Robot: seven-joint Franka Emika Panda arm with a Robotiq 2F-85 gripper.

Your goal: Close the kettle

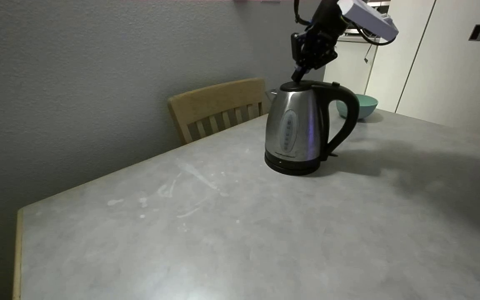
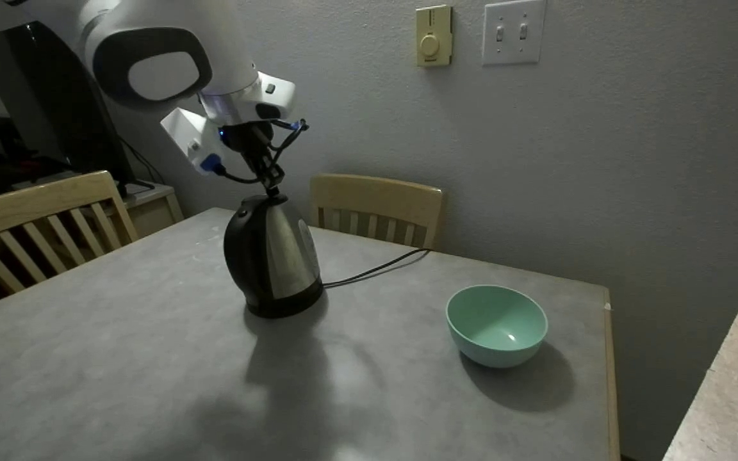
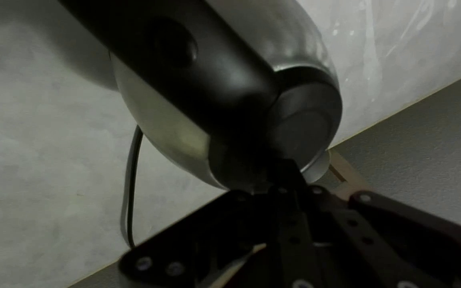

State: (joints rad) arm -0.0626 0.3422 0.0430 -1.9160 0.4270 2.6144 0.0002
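Note:
The kettle (image 1: 306,137) stands upright on the table, a brushed steel body with a black handle and base. It also shows in an exterior view (image 2: 289,253) and from above in the wrist view (image 3: 166,124). Its black lid (image 1: 290,86) lies flat on the top, level with the rim; in the wrist view part of the lid (image 3: 304,124) is dark or hidden by the fingers. My gripper (image 1: 297,77) points down with its fingertips together on or just above the lid. Its fingers (image 3: 286,172) hold nothing that I can see.
A mint green bowl (image 2: 497,326) stands on the table (image 2: 407,397) some way from the kettle. A black cord (image 2: 375,270) runs from the kettle base to the table edge. Wooden chairs (image 1: 219,100) (image 2: 42,221) and a grey wall (image 1: 98,83) stand beyond the table edges.

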